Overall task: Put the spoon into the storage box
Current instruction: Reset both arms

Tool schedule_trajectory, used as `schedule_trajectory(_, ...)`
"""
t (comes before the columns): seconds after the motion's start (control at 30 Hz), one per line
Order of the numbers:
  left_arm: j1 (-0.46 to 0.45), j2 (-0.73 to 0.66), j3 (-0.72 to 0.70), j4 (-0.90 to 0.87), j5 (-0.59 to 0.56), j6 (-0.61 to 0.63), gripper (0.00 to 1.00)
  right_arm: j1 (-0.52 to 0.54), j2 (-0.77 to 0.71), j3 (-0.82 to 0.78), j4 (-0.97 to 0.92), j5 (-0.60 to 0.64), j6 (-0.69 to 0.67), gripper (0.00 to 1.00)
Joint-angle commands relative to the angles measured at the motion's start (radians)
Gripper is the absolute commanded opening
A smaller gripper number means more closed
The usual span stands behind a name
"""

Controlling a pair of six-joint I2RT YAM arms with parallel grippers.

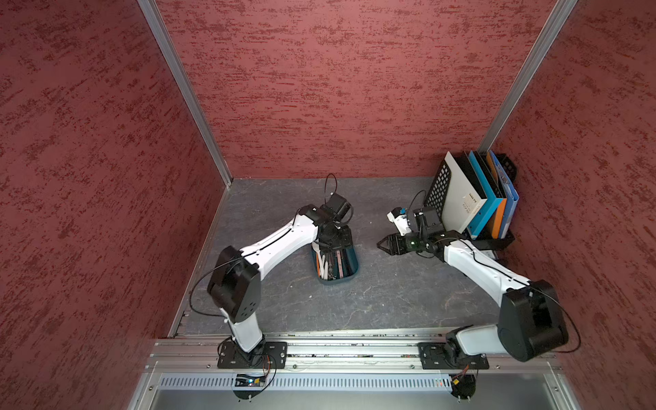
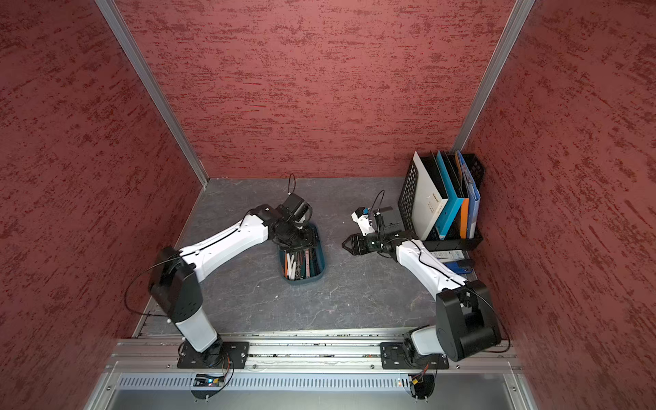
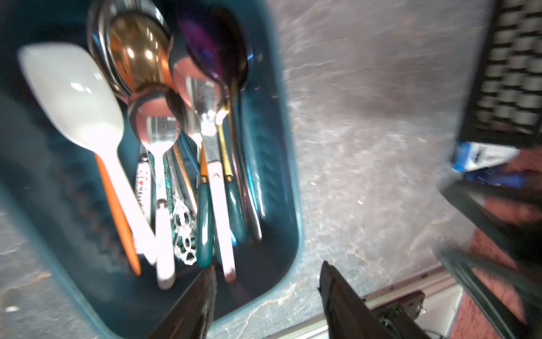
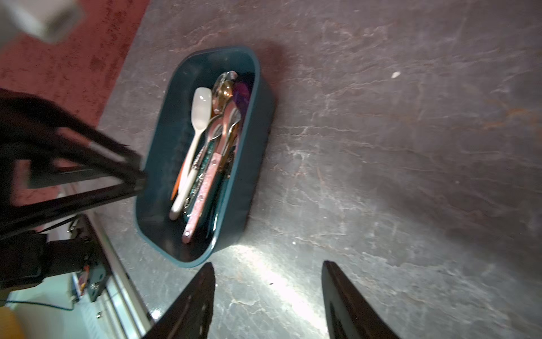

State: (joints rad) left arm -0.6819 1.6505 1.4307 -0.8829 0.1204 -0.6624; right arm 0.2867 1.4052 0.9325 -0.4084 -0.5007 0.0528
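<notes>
Spoons all inside storage box, none seen outside box. Left gripper over box end, jaws apart, holding nothing. Right gripper beside box, jaws apart, empty. Task looks done; you just retract.

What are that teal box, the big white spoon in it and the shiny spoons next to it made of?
The storage box looks like moulded plastic: matte teal, smooth rounded corners. The white spoon seems plastic, perhaps melamine: opaque with one soft highlight. The shiny spoons look like polished metal, since their bowls mirror the red walls; one is gold-toned.
</notes>
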Motion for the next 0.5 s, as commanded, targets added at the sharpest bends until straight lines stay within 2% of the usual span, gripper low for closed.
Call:
schedule_trajectory(0.0, -0.005, -0.176, -0.128, 0.117, -0.184, 0.111, 0.66, -0.023, -0.046, 0.001, 0.040, 0.211, -0.052, 0.64)
schedule_trajectory(0.07, 0.023, -0.308, -0.248, 0.181, -0.280, 0.158, 0.71, -0.042, -0.056, -0.026, 0.107, 0.319, -0.059, 0.71)
schedule_trajectory(0.13, 0.067, -0.460, -0.395, 0.272, -0.383, 0.226, 0.83, -0.071, -0.061, -0.067, 0.200, 0.413, -0.068, 0.81)
schedule_trajectory(0.2, 0.124, -0.585, -0.548, 0.372, -0.438, 0.302, 0.97, -0.095, -0.059, -0.113, 0.307, 0.508, -0.089, 0.94)
schedule_trajectory(0.23, 0.165, -0.642, -0.626, 0.428, -0.466, 0.339, 1.00, -0.102, -0.051, -0.135, 0.364, 0.557, -0.104, 0.98)
schedule_trajectory(0.33, 0.300, -0.756, -0.800, 0.575, -0.490, 0.405, 1.00, -0.139, 0.002, -0.201, 0.529, 0.618, -0.128, 0.99)
schedule_trajectory(0.47, 0.418, -0.821, -0.981, 0.842, -0.514, 0.492, 1.00, -0.188, 0.093, -0.288, 0.759, 0.606, -0.119, 0.99)
